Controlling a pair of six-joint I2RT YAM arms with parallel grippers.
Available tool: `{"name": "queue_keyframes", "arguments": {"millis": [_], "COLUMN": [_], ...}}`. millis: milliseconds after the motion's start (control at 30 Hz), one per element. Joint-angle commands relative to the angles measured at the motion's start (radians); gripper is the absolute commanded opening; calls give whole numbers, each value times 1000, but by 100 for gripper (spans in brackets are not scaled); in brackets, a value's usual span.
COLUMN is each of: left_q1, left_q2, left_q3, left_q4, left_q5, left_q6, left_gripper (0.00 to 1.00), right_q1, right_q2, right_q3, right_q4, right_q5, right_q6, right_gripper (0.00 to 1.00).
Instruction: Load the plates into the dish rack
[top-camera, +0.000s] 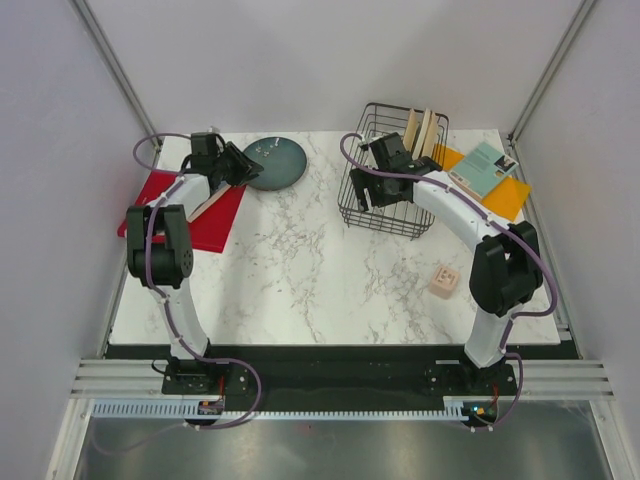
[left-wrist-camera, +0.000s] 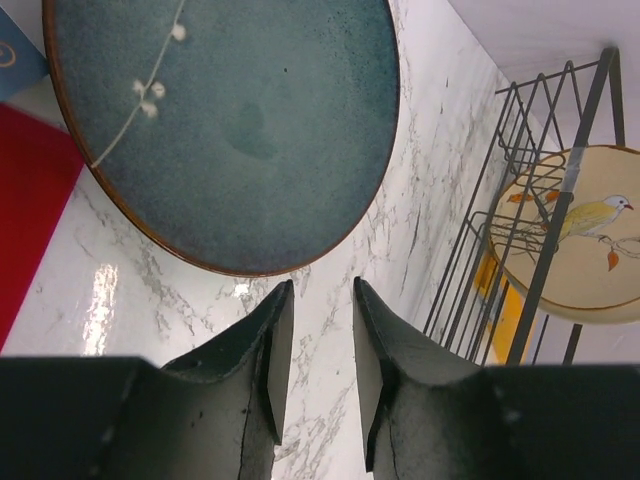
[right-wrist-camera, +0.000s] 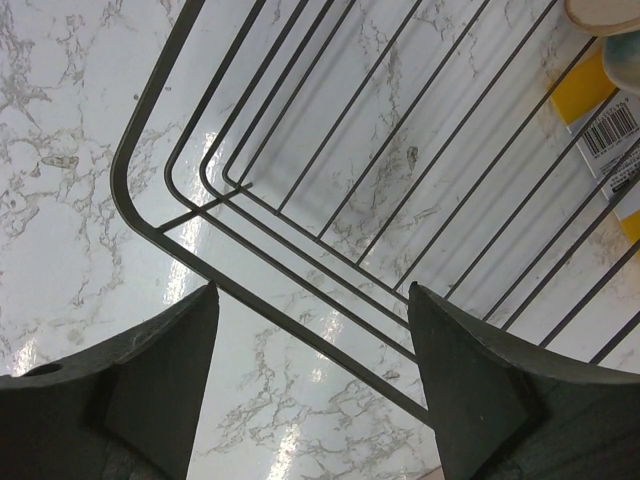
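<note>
A dark teal plate (top-camera: 276, 163) with pale specks lies flat on the marble, far left of centre. My left gripper (top-camera: 238, 166) sits at its left edge. In the left wrist view the plate (left-wrist-camera: 225, 130) lies just beyond the fingertips. That gripper (left-wrist-camera: 322, 290) is open by a narrow gap and holds nothing. The black wire dish rack (top-camera: 392, 172) stands at the far right with cream plates (top-camera: 424, 130) upright in it; one has a bird design (left-wrist-camera: 580, 235). My right gripper (right-wrist-camera: 312, 290) is wide open over the rack's corner rim (right-wrist-camera: 300, 310), gripping nothing.
A red board (top-camera: 190, 215) lies under the left arm. An orange board (top-camera: 510, 195) with a teal book (top-camera: 483, 168) on it lies right of the rack. A small pink cube (top-camera: 444, 281) sits near the right arm. White walls close in on three sides.
</note>
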Motion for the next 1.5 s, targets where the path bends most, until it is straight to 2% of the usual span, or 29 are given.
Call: {"name": "queue_keyframes", "arguments": {"millis": [0, 133, 267, 400, 933, 1033, 1233, 1367, 1467], "left_q1": [1, 36, 52, 73, 78, 79, 67, 56, 53], "left_q2": [-2, -31, -59, -48, 177, 193, 233, 242, 248], "left_q3": [-30, -88, -158, -185, -4, 0, -25, -31, -28], "left_q4": [63, 63, 57, 71, 142, 178, 315, 333, 340], "left_q5": [14, 11, -1, -2, 16, 18, 86, 102, 108], "left_q6": [-113, -147, -172, -182, -228, -262, -330, -327, -321], "left_gripper": [35, 36, 42, 43, 44, 40, 28, 15, 4], "right_q1": [-6, -8, -9, -9, -9, -9, -8, -8, -6], "right_q2": [11, 16, 33, 53, 2, -21, -97, -168, -225], "right_q3": [30, 31, 50, 89, 82, 70, -13, -91, -159], "right_q4": [-5, -2, -2, -1, -8, -13, -37, -51, -25], "right_q5": [-10, -15, -23, -29, -35, -36, -147, -217, -184], "right_q6": [8, 8, 14, 16, -16, -30, -128, -274, -357], "right_gripper": [83, 83, 84, 87, 92, 93, 95, 95, 95]}}
